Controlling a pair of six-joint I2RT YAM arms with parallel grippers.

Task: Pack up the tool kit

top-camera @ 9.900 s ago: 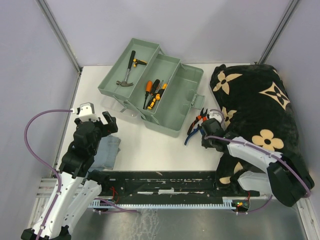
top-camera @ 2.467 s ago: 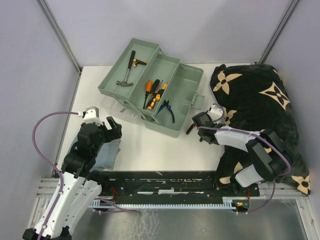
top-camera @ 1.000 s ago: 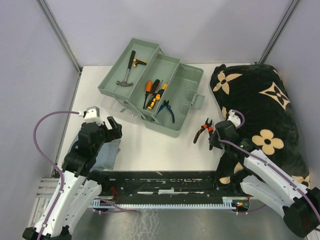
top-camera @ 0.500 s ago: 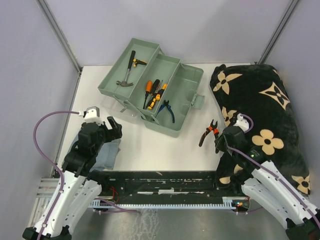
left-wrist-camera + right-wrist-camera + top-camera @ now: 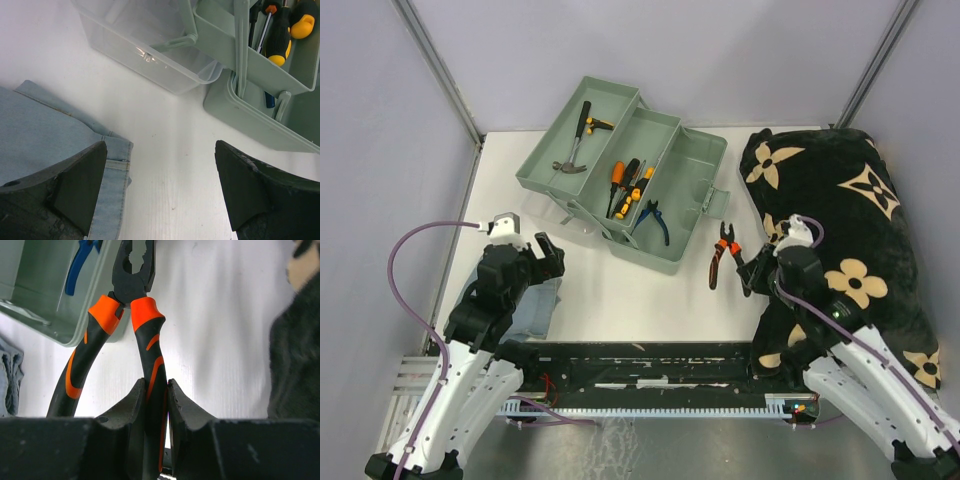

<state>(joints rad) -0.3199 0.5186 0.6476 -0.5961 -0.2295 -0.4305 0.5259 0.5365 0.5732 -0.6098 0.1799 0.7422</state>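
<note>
**A:** Where are the pliers, and what has them?

**B:** My right gripper [image 5: 156,402] is pinched narrow on one handle of the orange-and-black pliers [image 5: 142,325]. In the overhead view they sit right of centre, between the toolbox [image 5: 698,165] and the flowered blanket [image 5: 840,200], outside the box. They are off the table.

**A:** And your other hand?

**B:** My left gripper [image 5: 160,190] stands wide with nothing in it, at lower left over the edge of the folded cloth [image 5: 45,140].

**A:** Which way do the pliers lie?

**B:** The long axis runs roughly bottom to top of the frame. The nose is toward the top, leaning a little left, close to the box's near corner. The free handle splays to the lower left.

**A:** What worries you?

**B:** I grip one handle only, low down. I judge the pliers could pivot in my fingers or slide out as I swing them, and the splayed handle could catch the box rim. The box already holds screwdrivers [image 5: 623,185] and blue-handled pliers [image 5: 657,220], so a careless drop might land on them
</note>
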